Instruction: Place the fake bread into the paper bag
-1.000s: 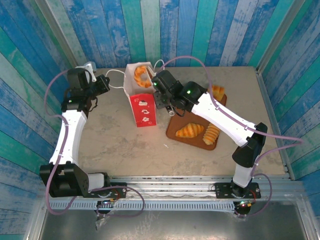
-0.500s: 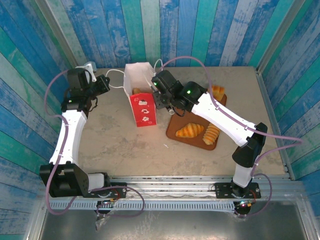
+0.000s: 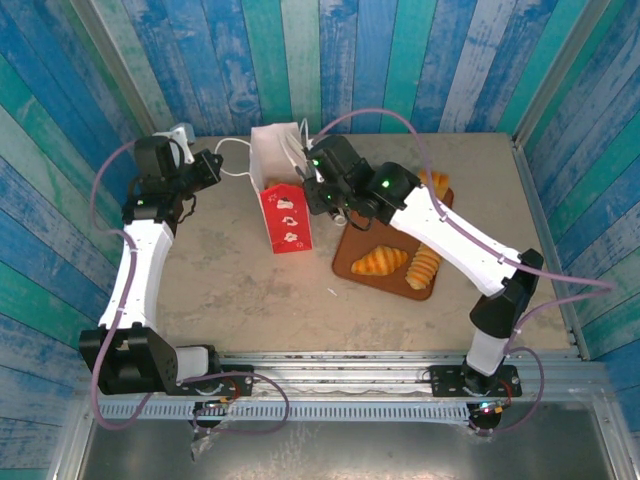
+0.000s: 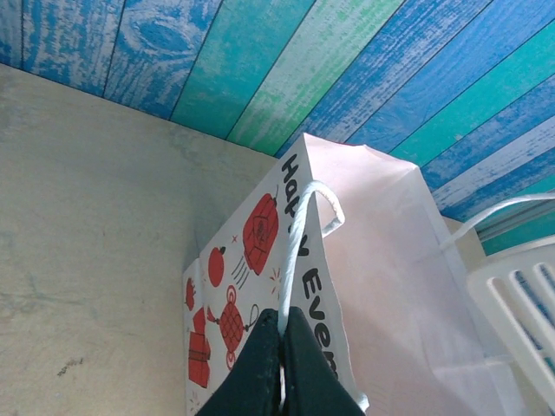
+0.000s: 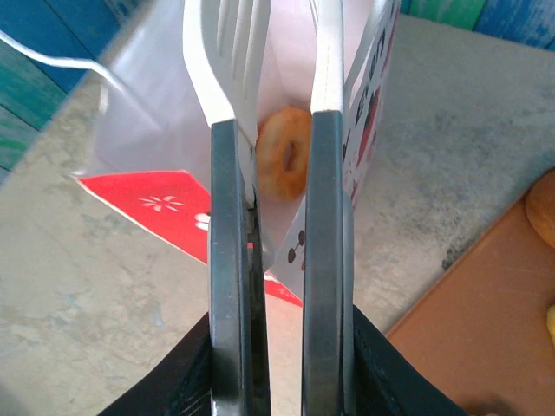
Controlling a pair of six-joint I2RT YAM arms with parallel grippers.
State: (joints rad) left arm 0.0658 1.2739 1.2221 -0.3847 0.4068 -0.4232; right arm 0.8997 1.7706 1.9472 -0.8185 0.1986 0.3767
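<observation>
Black print "Happy Eve…", cut off, on small white paper gift bag (image 4: 381, 260); white cord handle (image 4: 293, 251) crosses it.

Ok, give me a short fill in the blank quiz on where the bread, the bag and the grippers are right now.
1. The left gripper is ____ on the cord handle of the paper bag.
2. The ring donut lies ____ the bag, seen between the open fingers of the right gripper.
3. In the top view, the brown tray holding the croissant lies to the bag's ____.
Missing words: shut; inside; right.
</observation>
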